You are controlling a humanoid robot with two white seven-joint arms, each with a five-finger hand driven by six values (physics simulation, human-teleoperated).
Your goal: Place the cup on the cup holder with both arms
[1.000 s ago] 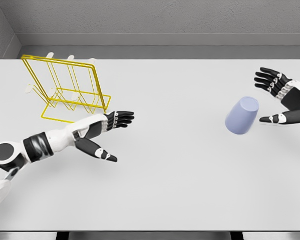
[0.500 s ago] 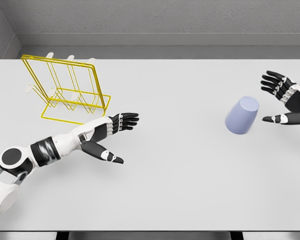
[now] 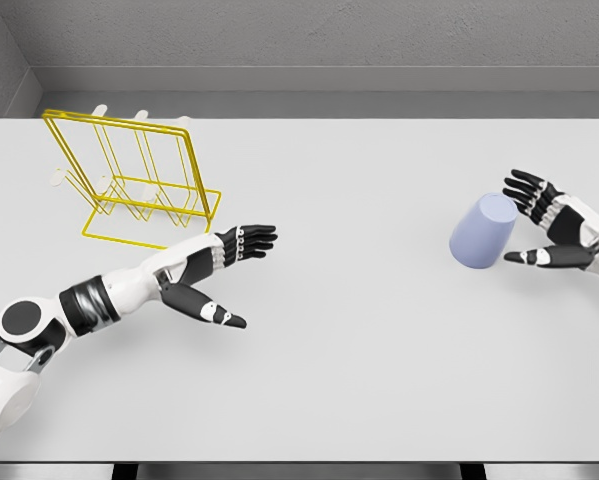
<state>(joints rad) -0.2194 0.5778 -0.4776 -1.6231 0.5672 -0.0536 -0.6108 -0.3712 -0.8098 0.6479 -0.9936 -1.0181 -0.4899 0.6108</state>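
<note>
Head view, and we've got one smooth, pale lavender cup (image 3: 483, 232), a tapered plastic-looking cylinder tilted on the right side of the matte white table (image 3: 379, 350), with the right hand (image 3: 554, 226) just beside it, fingers spread and holding nothing. Over on the left stands a single cup holder (image 3: 134, 180) of thin yellow wire, well apart from the cup, and the left hand (image 3: 211, 268) lies just in front of it, fingers extended and empty. Grey textured walls close the room behind.
</note>
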